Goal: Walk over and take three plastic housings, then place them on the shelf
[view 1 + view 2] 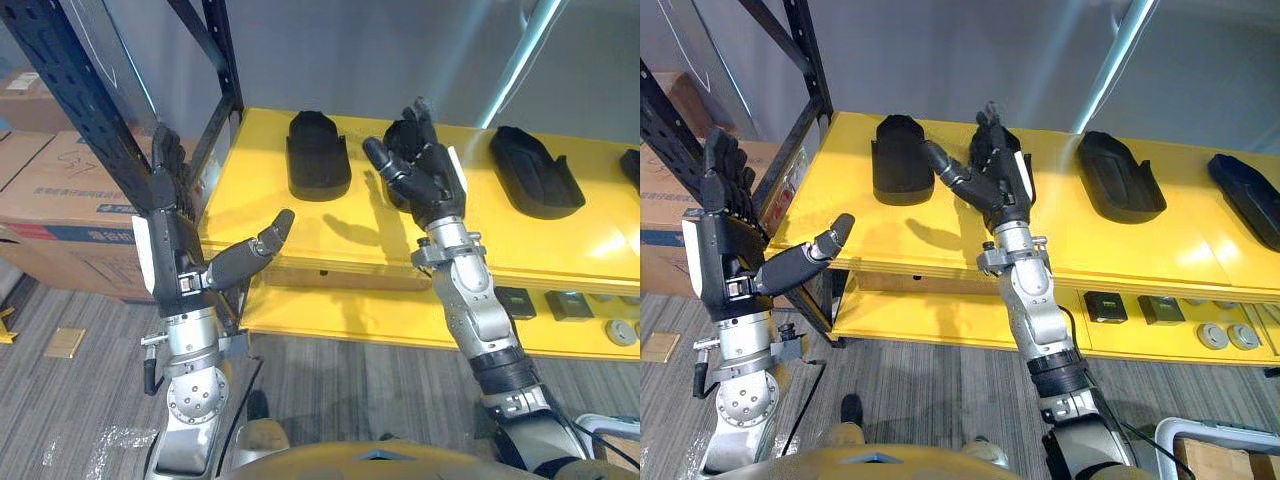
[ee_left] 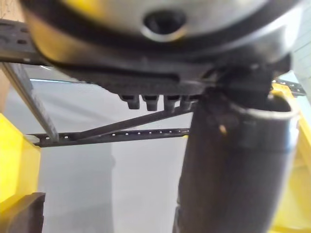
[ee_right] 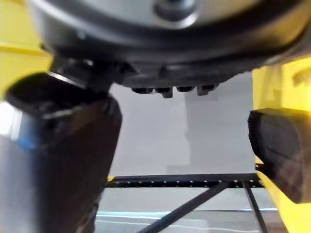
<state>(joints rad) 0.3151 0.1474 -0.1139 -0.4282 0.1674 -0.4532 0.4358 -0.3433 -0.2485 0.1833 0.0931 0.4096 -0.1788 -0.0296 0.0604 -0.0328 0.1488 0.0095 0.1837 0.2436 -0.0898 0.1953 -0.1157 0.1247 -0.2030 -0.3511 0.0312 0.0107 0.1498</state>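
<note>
Housings lie flat in a row on the yellow shelf (image 1: 520, 240), well apart: left housing (image 1: 318, 155), right housing (image 1: 535, 172), far-edge housing (image 1: 1250, 195). Behind the right hand (image 1: 428, 170) there's prob. one more btw. the first two, but it's dark on dark and we can't be sure.

Both hands hold nothing. The right hand is raised over the shelf, fingers straight and fanned, thumb swung wide. The left hand (image 1: 170, 225) hangs off the shelf's left end near the rack upright (image 1: 90, 95), fingers straight up, thumb out sideways.

We read the step as a reach for a housing w/ the right hand. To do it well we'd tip the palm down over the part. We'd hold the thumb wide until it passes one side wall and the fingers pass the other, then close across the narrow width, not the ends. The shells look smooth and hollow, so a shallow pinch could slip. The left hand should clear the upright before it comes in.

Head views give the layout and each hand's spread. The right wrist view adds open air btw. thumb (image 3: 63, 160) and fingertips (image 3: 167, 91), plus a housing end (image 3: 282, 155) just beside the hand. The left wrist view shows a rack brace (image 2: 112, 131) and a housing corner (image 2: 19, 213).
</note>
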